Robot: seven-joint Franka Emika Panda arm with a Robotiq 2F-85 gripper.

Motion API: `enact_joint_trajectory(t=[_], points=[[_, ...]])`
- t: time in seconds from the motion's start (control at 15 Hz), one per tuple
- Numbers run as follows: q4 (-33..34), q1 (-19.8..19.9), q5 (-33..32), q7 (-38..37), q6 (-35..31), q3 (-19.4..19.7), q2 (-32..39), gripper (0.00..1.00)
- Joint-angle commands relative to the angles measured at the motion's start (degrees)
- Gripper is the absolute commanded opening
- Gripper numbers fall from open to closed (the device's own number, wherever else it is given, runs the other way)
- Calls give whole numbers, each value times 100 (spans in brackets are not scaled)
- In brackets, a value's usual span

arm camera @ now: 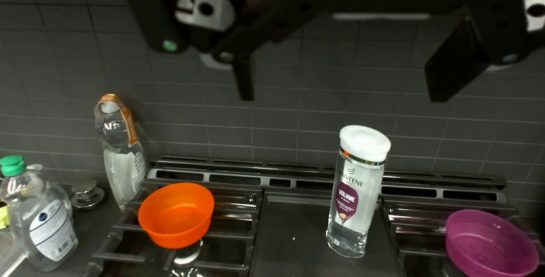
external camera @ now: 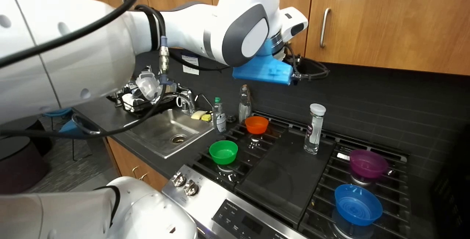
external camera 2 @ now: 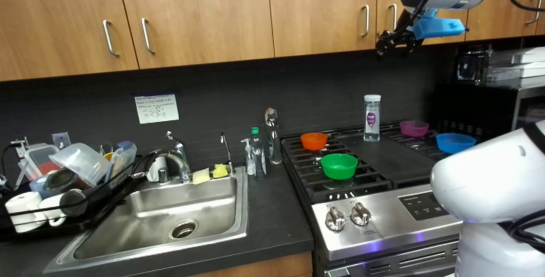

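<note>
Wrist view: my gripper (arm camera: pixel 342 96) stands wide, its black fingers (arm camera: pixel 455 66) far apart, with the dark tiled wall (arm camera: pixel 276 132) showing between them.
Clear bottle (arm camera: pixel 357 192): upright on the flat black plate (arm camera: pixel 294 255) in the middle of the stove (external camera 2: pixel 396 230), below my fingertips and well apart from them; its cap (arm camera: pixel 365 143) is white, and its purple label (arm camera: pixel 347 201) reads VOLUME.
Orange bowl (arm camera: pixel 176 217): left of the bottle in my wrist view, over a rear burner.
Purple bowl (arm camera: pixel 491 243): right of the bottle there, over the opposite rear burner.
Green bowl (external camera: pixel 223 152): on the orange bowl's side, nearer the knobs (external camera: pixel 191 187).
Blue bowl (external camera: pixel 358 205): near the purple bowl, closer to the stove's front.
Arm (external camera: pixel 191 26): white, entering an exterior view from its left edge, carrying my gripper high by the wooden cabinets (external camera 2: pixel 191 13).
Beside the stove: a green-capped soap bottle (arm camera: pixel 47 221) and, against the wall, an orange-banded bottle (arm camera: pixel 123 170).
Sink (external camera 2: pixel 242 209): steel, with yellow sponges (external camera 2: pixel 201 176) along its back rim; mugs (external camera 2: pixel 21 204) and plastic containers (external camera 2: pixel 83 164) fill the rack to its left in an exterior view.
Paper notice (external camera 2: pixel 156 109): on the wall above the sink.
</note>
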State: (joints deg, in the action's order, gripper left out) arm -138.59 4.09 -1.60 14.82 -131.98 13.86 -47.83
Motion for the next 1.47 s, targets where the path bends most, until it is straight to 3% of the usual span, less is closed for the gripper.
enact_joint_trajectory(t=[0.0, 0.27, 0.67, 1.07, 1.4], points=[[77, -27, 110, 15, -255, 131, 6, 100], [295, -27, 269, -42, -824, 437, 90, 100], [929, -702, 926, 322, -1554, 1058, 509, 100], [1521, -1296, 1274, 721, -1822, 1494, 981, 100], [1516, -1151, 1279, 753, -1803, 1435, 1010, 100]])
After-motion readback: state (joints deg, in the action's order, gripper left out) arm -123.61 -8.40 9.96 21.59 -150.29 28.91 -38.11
